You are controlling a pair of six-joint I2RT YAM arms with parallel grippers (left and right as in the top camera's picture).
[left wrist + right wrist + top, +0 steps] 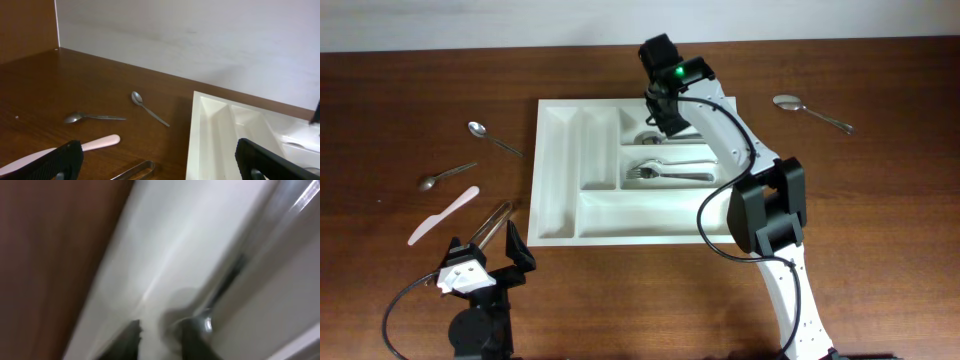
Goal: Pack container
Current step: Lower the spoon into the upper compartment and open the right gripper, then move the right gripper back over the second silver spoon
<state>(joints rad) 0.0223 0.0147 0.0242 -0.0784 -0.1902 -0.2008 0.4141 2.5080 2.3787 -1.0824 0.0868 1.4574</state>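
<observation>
Two arms, one nearer: right gripper (pixel 657 118), jaws slightly parted, hangs over a spoon (pixel 650 137) in the container (pixel 548 170) directly beneath; left gripper (pixel 485 255) stands spread, outside it.

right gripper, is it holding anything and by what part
Cannot tell: the right gripper is at a spoon in the tray, but the blurred wrist view hides any grip.

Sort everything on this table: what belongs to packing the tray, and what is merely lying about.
Job: container; fork and spoon in it.
Lying about, probably yet to pack: upper-left spoon, lower-left spoon, right spoon, pale knife, tongs.
</observation>
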